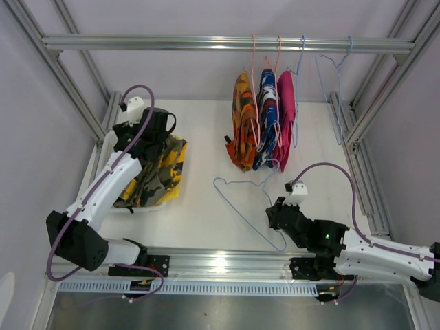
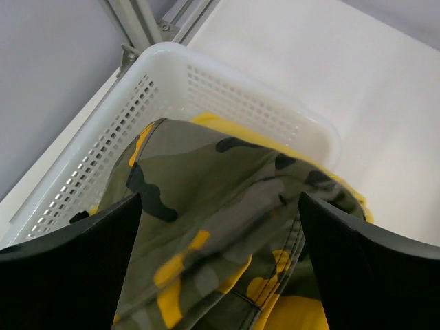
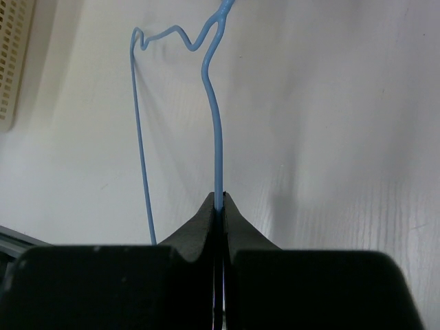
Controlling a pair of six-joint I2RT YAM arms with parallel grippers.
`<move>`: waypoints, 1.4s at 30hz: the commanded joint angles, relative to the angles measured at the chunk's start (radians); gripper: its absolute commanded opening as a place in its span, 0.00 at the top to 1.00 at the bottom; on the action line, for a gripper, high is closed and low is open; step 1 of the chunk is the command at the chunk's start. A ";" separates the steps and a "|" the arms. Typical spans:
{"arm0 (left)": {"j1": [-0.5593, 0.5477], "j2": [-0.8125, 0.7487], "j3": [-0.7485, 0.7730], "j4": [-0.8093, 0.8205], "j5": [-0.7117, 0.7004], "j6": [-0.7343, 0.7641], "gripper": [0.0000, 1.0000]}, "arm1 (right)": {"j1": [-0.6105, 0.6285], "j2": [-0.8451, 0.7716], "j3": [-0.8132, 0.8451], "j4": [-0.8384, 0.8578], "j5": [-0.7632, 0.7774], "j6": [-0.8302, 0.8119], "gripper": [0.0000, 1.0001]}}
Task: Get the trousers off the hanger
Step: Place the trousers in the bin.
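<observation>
- The left gripper (image 2: pixel 220 275) hangs with its fingers (image 2: pixel 75 268) spread wide, nothing between them, right above the olive-yellow camouflage trousers (image 2: pixel 220 199).
- Its wrist view shows those trousers heaped in a white perforated basket (image 2: pixel 227 75), with plain yellow trousers (image 2: pixel 299 313) peeking out underneath. From the top view the arm hides much of this.
- The right gripper (image 3: pixel 220 206) has its fingertips pressed together on the wire of a blue hanger (image 3: pixel 214 124).
- The top view alone shows the whole blue hanger (image 1: pixel 237 181) lying bare on the table (image 1: pixel 199 137), near the right gripper (image 1: pixel 276 212).
- Only the top view shows the rail (image 1: pixel 172 43), where three pairs hang side by side on hangers: orange patterned trousers (image 1: pixel 242 120), blue-red-white patterned trousers (image 1: pixel 267 117) and magenta pink trousers (image 1: pixel 286 110).
- One bare blue hanger hangs to their right.
</observation>
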 commanded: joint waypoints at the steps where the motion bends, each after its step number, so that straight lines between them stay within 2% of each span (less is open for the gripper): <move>1: 0.001 -0.080 0.071 0.025 0.035 0.012 0.01 | 0.010 -0.032 -0.002 -0.035 0.028 0.030 1.00; 10: 0.027 -0.289 -0.047 0.029 0.063 0.050 0.01 | 0.028 -0.011 0.018 -0.009 0.021 0.024 1.00; 15: 0.063 -0.260 -0.179 0.028 0.171 -0.059 0.01 | 0.059 -0.015 0.035 -0.040 0.040 0.035 1.00; 19: 0.077 -0.195 -0.327 0.099 0.280 -0.166 0.01 | 0.077 -0.035 0.081 -0.093 0.063 0.038 1.00; 23: 0.080 -0.097 -0.391 0.145 0.369 -0.237 0.00 | 0.097 -0.066 0.135 -0.170 0.096 0.035 1.00; 26: 0.077 -0.094 -0.426 0.186 0.445 -0.260 0.01 | 0.106 -0.087 0.172 -0.210 0.126 0.024 1.00; 28: 0.073 -0.109 -0.423 0.185 0.458 -0.266 0.01 | 0.109 -0.095 0.189 -0.225 0.133 0.018 1.00; 32: 0.044 -0.193 -0.340 0.089 0.391 -0.231 0.01 | 0.109 -0.095 0.247 -0.260 0.156 -0.024 1.00; 35: 0.036 -0.279 -0.222 0.009 0.374 -0.180 0.01 | 0.111 -0.075 0.322 -0.283 0.169 -0.065 1.00; 42: 0.033 -0.410 -0.095 -0.057 0.431 -0.030 0.00 | 0.135 -0.023 0.517 -0.336 0.135 -0.214 1.00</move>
